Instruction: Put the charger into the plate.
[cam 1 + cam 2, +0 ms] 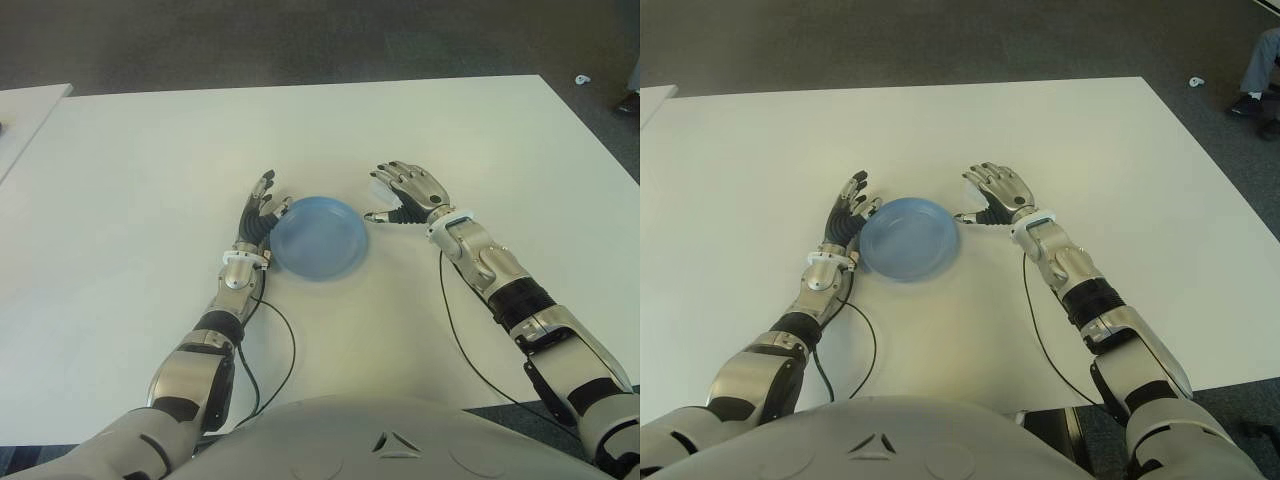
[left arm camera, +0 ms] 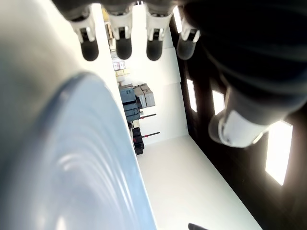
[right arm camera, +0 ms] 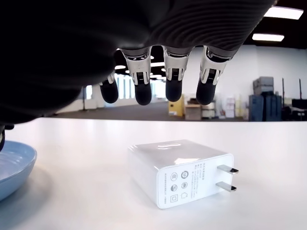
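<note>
Near the middle of the white table (image 1: 130, 150), somewhat toward its near edge, a light blue plate (image 1: 318, 238) sits flat on the surface with nothing visible in it. The left hand (image 1: 262, 208) shows at the plate's left rim, fingers extended and loosely spread toward the far edge; its wrist view shows the plate rim close under the palm and the fingertips (image 2: 123, 47) straight and apart, gripping nothing. Whether the hand touches the rim cannot be confirmed.

The right hand (image 1: 408, 192) shows just beside the plate's right rim, palm down, fingers spread and slightly curved, thumb pointing toward the plate. Its wrist view shows the four fingertips (image 3: 173, 90) hanging above the table, separated and clear of any object.

The charger (image 3: 181, 170), a white block-shaped wall adapter with two metal prongs, lies flat on the table under the right hand, below the fingertips and not in contact with them. Its printed face and prongs are turned toward the wrist camera. It is outside the plate, near the plate's right rim, part of which shows at the side of that same wrist view. In the eye views the charger is partly hidden under the hand, showing as a white shape between thumb and fingers.

A black cable (image 1: 283, 330) runs along the left forearm, and another along the right forearm. Grey carpet (image 1: 300, 40) lies beyond the table's far edge.
</note>
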`<action>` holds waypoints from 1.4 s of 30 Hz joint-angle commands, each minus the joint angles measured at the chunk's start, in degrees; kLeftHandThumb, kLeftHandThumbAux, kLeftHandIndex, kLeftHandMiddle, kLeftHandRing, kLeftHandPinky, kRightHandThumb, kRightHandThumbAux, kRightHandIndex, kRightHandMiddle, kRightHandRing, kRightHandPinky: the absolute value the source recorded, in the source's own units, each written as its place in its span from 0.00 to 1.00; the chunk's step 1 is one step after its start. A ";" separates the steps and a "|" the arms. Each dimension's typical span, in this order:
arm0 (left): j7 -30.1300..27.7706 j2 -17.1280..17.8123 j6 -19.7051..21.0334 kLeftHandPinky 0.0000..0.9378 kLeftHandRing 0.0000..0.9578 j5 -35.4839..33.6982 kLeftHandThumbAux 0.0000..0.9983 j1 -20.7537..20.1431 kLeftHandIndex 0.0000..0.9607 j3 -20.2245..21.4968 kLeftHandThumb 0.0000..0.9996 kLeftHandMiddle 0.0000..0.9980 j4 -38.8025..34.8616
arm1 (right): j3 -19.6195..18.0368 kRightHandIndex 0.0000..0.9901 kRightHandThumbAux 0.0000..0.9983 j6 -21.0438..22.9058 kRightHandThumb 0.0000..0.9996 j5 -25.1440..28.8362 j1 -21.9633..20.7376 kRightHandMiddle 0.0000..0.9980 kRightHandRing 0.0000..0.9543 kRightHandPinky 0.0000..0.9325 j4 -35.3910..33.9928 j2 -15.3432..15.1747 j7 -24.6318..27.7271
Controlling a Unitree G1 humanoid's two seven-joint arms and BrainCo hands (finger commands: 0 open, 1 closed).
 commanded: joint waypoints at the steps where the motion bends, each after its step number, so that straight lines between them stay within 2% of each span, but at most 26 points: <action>1: -0.89 0.29 1.91 0.00 0.01 0.75 0.59 7.59 0.00 -0.22 0.00 0.04 5.07 | -0.55 0.00 0.25 -0.62 0.31 1.28 -0.57 0.00 0.00 0.00 2.83 0.91 -0.55; 9: -2.02 -0.10 0.72 0.00 0.01 -0.47 0.61 7.69 0.01 0.56 0.01 0.05 5.10 | -1.21 0.00 0.26 -1.88 0.31 2.73 -0.37 0.00 0.00 0.00 3.56 0.95 0.34; 19: -1.24 0.68 1.30 0.00 0.00 0.87 0.61 7.50 0.00 -0.29 0.00 0.03 5.08 | -2.41 0.00 0.29 -4.08 0.30 6.59 1.31 0.00 0.00 0.00 4.25 0.46 2.77; 32: -2.10 0.52 1.07 0.00 0.02 -0.33 0.62 7.73 0.01 0.47 0.00 0.05 4.58 | -2.89 0.00 0.33 -8.57 0.25 9.53 3.11 0.00 0.00 0.00 9.30 0.30 0.92; 42: -3.02 0.73 0.65 0.01 0.03 -0.62 0.62 7.70 0.01 0.76 0.00 0.06 4.24 | -3.41 0.00 0.34 -9.76 0.23 10.71 5.40 0.00 0.00 0.00 7.71 -0.57 1.26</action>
